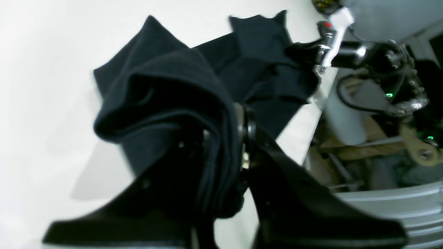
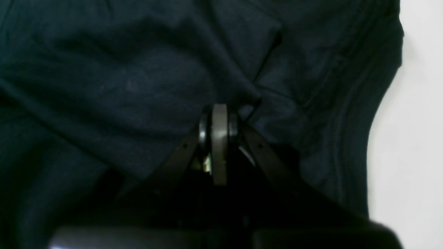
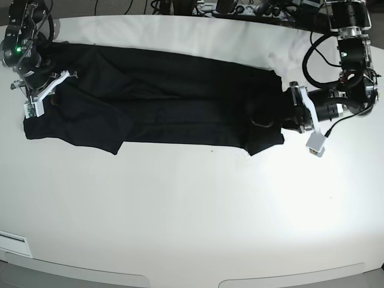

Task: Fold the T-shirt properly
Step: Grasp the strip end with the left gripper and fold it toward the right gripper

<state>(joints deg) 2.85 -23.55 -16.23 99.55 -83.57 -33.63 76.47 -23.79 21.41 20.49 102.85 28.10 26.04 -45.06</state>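
Note:
The black T-shirt (image 3: pixel 162 102) lies stretched in a long band across the far half of the white table (image 3: pixel 192 210). My left gripper (image 3: pixel 288 118) is at its right end. In the left wrist view that gripper (image 1: pixel 228 133) is shut on a bunched fold of the T-shirt (image 1: pixel 162 93), lifted off the table. My right gripper (image 3: pixel 60 102) is at the shirt's left end. In the right wrist view that gripper (image 2: pixel 219 116) is shut, with wrinkles of the T-shirt (image 2: pixel 121 83) running out from its tips.
Cables and gear (image 3: pixel 240 9) line the table's back edge. Past the table's edge, the left wrist view shows clutter (image 1: pixel 363 155) and the other arm (image 1: pixel 346 52). A white label (image 3: pixel 12 243) sits at the near left corner.

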